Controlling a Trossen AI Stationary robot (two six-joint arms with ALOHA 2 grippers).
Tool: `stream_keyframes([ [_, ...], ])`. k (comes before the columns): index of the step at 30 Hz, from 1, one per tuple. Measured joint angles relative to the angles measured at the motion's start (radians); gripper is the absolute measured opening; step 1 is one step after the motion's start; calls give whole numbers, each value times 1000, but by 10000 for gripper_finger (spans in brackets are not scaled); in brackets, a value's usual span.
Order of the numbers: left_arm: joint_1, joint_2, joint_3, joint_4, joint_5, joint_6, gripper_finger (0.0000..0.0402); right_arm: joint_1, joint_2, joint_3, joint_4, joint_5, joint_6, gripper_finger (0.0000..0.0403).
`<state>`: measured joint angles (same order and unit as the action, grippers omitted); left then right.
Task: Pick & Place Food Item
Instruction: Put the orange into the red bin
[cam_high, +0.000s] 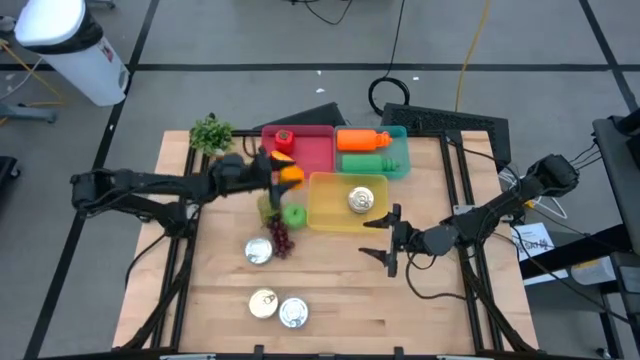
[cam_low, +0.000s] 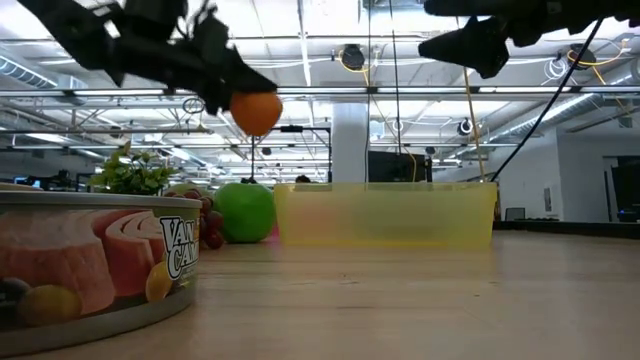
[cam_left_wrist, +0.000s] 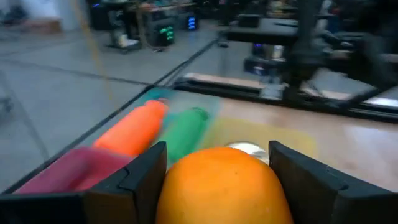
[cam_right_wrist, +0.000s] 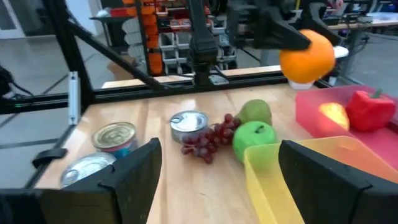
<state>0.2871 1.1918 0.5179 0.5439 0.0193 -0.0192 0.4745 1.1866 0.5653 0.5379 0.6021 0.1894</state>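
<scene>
My left gripper is shut on an orange, held in the air between the red tray and the yellow bin. The orange also shows in the low view, the left wrist view and the right wrist view. A green apple, a pear and red grapes lie on the table below it. My right gripper is open, above the table near the yellow bin's right near corner, touching nothing. My left gripper pinches the orange between its two fingers, one on each side of the fruit's middle. The fingers come level from the table's left. The orange is lifted clear of the table.
The yellow bin holds a can. The red tray holds a red pepper and a yellow piece. A teal tray holds an orange bottle and a green bottle. Three cans stand on the near table; a plant is at far left.
</scene>
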Motion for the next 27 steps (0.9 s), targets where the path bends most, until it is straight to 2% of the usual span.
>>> stream_keyframes([
  [8, 198, 272, 78, 191, 107, -44, 249, -62, 8, 0, -68, 0, 4, 309],
  [13, 258, 440, 180, 229, 122, -66, 249, -103, 11, 0, -70, 0, -44, 309],
  [18, 269, 561, 292, 219, 120, -121, 251, -159, 11, 0, -70, 0, -114, 309],
  [24, 268, 646, 396, 188, 47, -184, 263, -214, 11, 0, -73, -1, -166, 309],
  [27, 268, 648, 438, 87, -22, -213, 256, -229, 11, 0, -79, -1, -179, 309],
])
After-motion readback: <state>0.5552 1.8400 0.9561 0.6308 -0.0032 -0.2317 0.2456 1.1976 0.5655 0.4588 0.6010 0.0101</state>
